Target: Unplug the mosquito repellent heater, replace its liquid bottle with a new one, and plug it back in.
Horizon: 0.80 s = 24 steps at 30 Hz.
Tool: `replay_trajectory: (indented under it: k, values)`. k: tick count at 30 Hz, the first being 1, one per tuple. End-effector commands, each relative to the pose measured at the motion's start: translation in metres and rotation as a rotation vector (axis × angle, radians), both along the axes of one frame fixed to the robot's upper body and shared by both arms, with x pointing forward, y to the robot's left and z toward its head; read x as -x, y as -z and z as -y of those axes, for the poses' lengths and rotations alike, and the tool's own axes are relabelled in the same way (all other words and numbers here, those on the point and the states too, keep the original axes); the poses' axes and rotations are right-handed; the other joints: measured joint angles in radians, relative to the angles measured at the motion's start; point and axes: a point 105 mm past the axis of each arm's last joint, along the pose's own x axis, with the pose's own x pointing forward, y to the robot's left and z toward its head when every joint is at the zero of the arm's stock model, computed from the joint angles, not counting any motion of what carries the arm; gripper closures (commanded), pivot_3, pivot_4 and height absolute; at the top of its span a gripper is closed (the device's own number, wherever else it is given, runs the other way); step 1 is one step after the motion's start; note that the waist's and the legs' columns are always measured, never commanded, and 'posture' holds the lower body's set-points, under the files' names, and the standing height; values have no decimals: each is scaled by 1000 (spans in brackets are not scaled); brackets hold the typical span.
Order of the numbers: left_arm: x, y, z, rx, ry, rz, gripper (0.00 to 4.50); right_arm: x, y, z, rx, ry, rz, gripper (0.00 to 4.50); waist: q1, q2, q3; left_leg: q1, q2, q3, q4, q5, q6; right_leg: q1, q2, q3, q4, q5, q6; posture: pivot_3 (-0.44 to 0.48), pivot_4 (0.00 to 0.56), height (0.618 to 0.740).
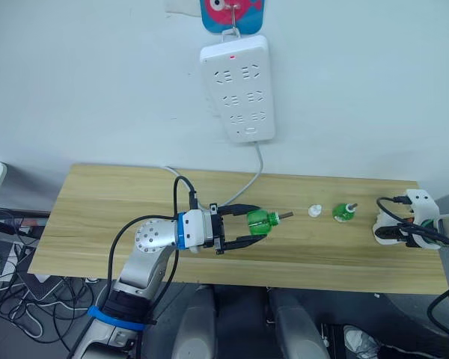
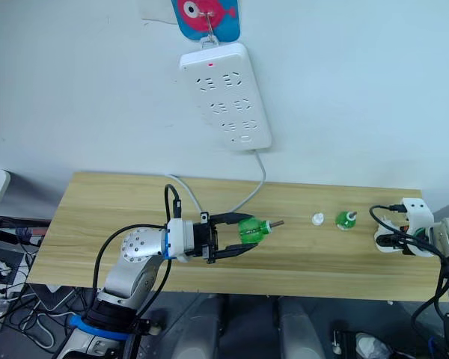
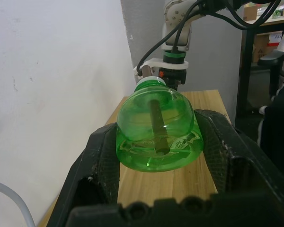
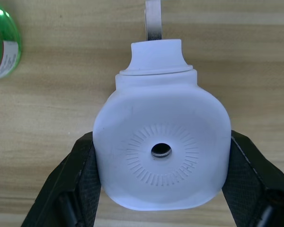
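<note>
We held the wick bottle in the left gripper, jaws closed on its green body, lying sideways w/ the wick rod aimed toward the right arm. That pose probably suited lining its wick up with the heater for insertion. The right gripper held the mosquito repellent heater at the counter's right end, jaws clamped on both flanks, plug prongs and top vent hole clear, likely so a bottle could screw in. An uncapped green bottle stood between the arms, beside a small white cap; we judged it the old one. The power strip hung on the wall, sockets vacant.
</note>
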Motion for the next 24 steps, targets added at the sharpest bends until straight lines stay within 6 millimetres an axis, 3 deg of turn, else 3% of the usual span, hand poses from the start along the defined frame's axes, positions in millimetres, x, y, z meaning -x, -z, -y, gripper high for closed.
replay_trajectory:
  k: [1,4,7,11,14,18,24]
  values:
    - [3,-7,1,19,12,37,2238,5,-20,13,15,28,35,1531,0,0,0,0,0,0,0,0,0,0,0,0,0,0,0,216,386,740]
    - [3,-8,1,27,16,37,2238,11,-34,8,-38,19,51,1531,0,1,0,0,0,0,0,0,0,0,0,0,0,0,0,207,378,740]
    - [4,-13,-1,50,43,33,2238,33,-68,-24,-278,-67,66,1531,2,3,2,-2,0,-1,0,0,0,-1,0,0,0,0,1,200,376,740]
    - [16,-16,-2,52,134,74,2238,75,-107,-73,-647,-347,95,1531,5,4,2,-3,0,-2,0,0,0,-2,0,-2,0,0,1,180,371,740]
    - [23,-19,-1,56,191,102,2238,100,-127,-95,-857,-480,96,1531,6,4,3,-4,0,-3,-1,0,0,-1,-1,-2,-2,0,1,180,371,740]
    - [26,-23,2,59,240,130,2238,106,-141,-121,-999,-570,124,1531,1,3,3,-5,0,2,1,0,0,0,-1,-1,-2,1,2,164,367,740]
    - [24,-28,7,45,262,157,2238,94,-137,-151,-1047,-573,225,1531,-1,2,3,-6,-1,1,1,0,1,-1,0,-2,-2,1,3,171,365,740]
